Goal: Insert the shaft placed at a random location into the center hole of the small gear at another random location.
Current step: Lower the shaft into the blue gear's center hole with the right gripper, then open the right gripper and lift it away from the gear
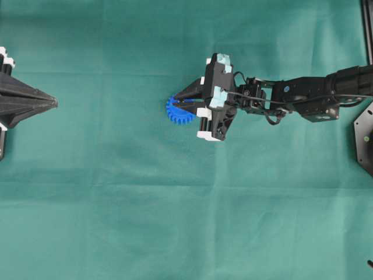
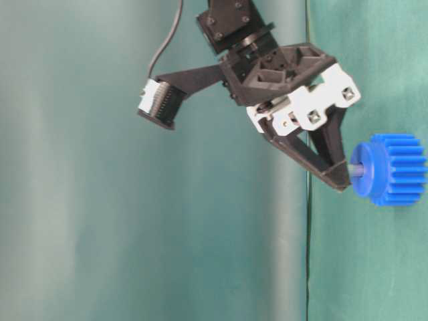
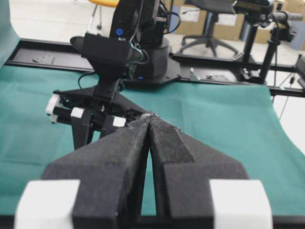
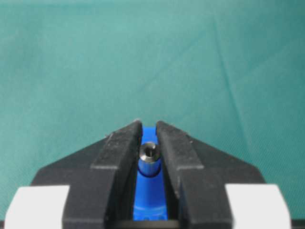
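The small gear is bright blue and lies flat on the green cloth just left of centre. The shaft stands upright on the gear's raised hub, with its lower end in the hub. It covers the center hole, which is hidden. My right gripper is shut on the shaft, with a finger on each side. It reaches in at a slant over the gear. My left gripper waits at the far left edge with its fingertips pressed together and nothing between them.
Green cloth covers the whole table. The right arm reaches in from the right edge, and a black plate lies beside it. In the left wrist view, the table's black rail and office chairs stand beyond the cloth.
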